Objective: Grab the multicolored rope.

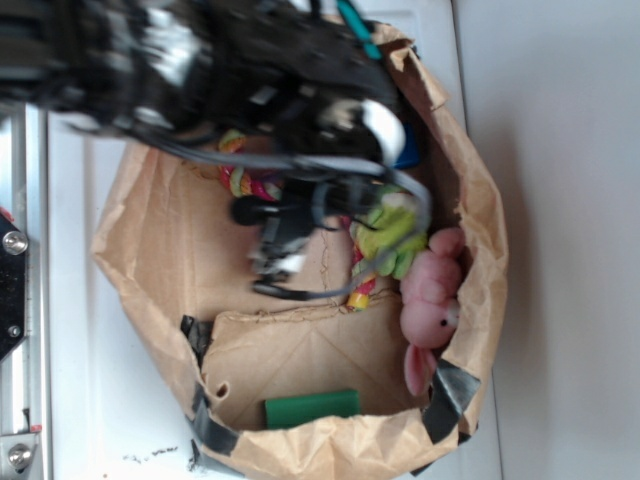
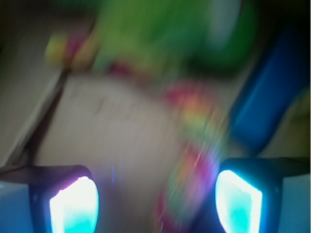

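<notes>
Lying curved on the floor of the brown paper bag (image 1: 160, 250), multicolored rope (image 1: 243, 180): twisted pink-red, yellow, light green strands, partly hidden under gripper (image 1: 275, 262). Jaws spread apart, empty, rope blurred between the fingertips (image 2: 75, 206). White table (image 1: 90, 400) beneath.

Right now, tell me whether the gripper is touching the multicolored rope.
Cannot tell. In the blurred wrist view the multicolored rope lies between the open gripper fingers, with no clear contact or gap; the exterior view hides it behind the arm.
</notes>
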You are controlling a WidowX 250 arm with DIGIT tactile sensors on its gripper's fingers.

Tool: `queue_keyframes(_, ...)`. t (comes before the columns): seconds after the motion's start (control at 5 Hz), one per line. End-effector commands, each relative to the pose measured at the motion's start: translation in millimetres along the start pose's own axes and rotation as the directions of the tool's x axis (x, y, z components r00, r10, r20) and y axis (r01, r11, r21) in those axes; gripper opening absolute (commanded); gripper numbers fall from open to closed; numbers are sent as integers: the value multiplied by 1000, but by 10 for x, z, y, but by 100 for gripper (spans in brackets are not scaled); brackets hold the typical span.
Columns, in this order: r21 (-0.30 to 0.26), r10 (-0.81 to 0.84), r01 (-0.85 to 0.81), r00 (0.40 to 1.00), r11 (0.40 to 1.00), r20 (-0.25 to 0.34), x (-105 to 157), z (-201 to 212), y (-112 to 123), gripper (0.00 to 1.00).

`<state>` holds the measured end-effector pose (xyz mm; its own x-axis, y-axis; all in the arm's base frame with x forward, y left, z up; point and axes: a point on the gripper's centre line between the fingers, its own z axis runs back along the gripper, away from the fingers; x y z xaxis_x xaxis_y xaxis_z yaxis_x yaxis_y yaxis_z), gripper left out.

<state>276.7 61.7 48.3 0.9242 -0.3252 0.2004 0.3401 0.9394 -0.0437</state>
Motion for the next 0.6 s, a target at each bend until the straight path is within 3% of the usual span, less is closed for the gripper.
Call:
queue_keyframes(0.0, 75, -13, 8, 998, 997, 66, 47, 191, 57, 100)
queue_keyframes(0.4, 88, 14, -19, 998, 996, 55, 147, 127, 100, 100)
